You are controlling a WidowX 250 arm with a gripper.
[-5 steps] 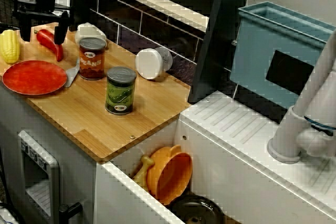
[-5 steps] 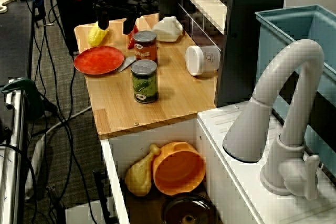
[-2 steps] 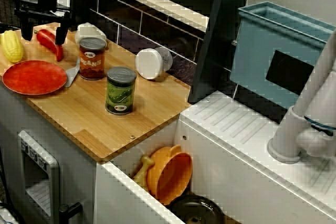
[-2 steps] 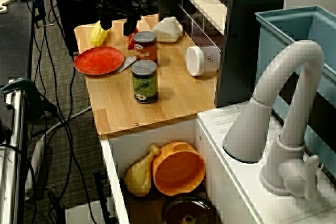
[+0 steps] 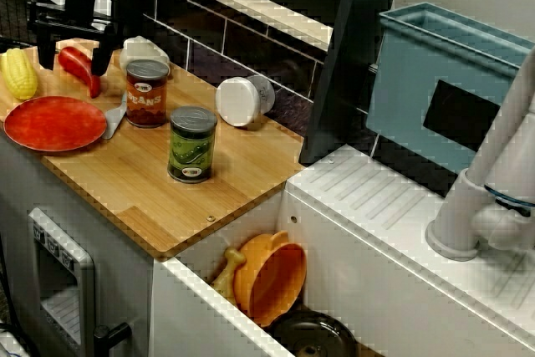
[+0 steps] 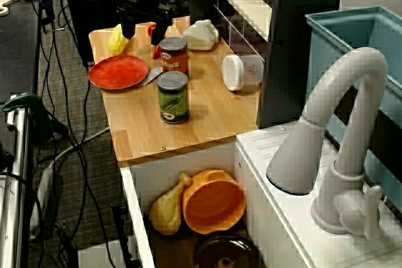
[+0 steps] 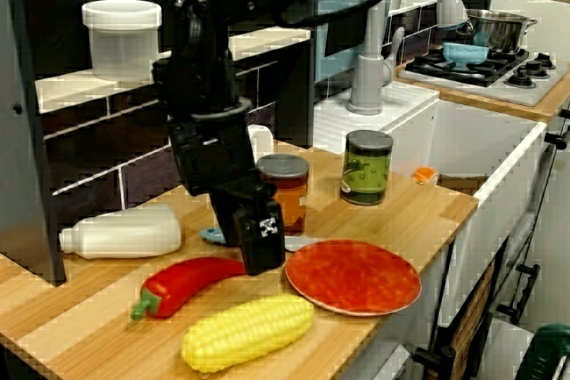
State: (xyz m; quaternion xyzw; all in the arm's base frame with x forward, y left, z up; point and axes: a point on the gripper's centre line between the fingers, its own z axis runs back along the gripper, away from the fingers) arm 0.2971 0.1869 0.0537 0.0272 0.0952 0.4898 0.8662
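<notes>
My gripper (image 5: 73,48) stands open at the far end of the wooden counter (image 5: 142,198), its black fingers pointing down on either side of a red pepper (image 5: 80,67). In the view from the counter end, the gripper (image 7: 261,260) hangs at the pepper's (image 7: 183,282) thin end, close to the board. Nothing is held. A yellow corn cob (image 5: 18,73) lies just beside it, and a red plate (image 5: 54,123) sits in front. Seen from above the faucet, the gripper (image 6: 142,31) hides most of the pepper (image 6: 151,29).
A beans can (image 5: 147,94) and a green can (image 5: 192,144) stand close by. A white bottle (image 7: 120,231) and a white jar (image 5: 242,100) lie by the tiled wall. The sink holds an orange bowl (image 5: 272,277) and a toy drumstick (image 6: 166,208); a blue rack (image 5: 443,73) is beyond.
The gripper has shifted a little away from the corn and toward the beans can, staying open over the pepper. The corn has also moved a little.
</notes>
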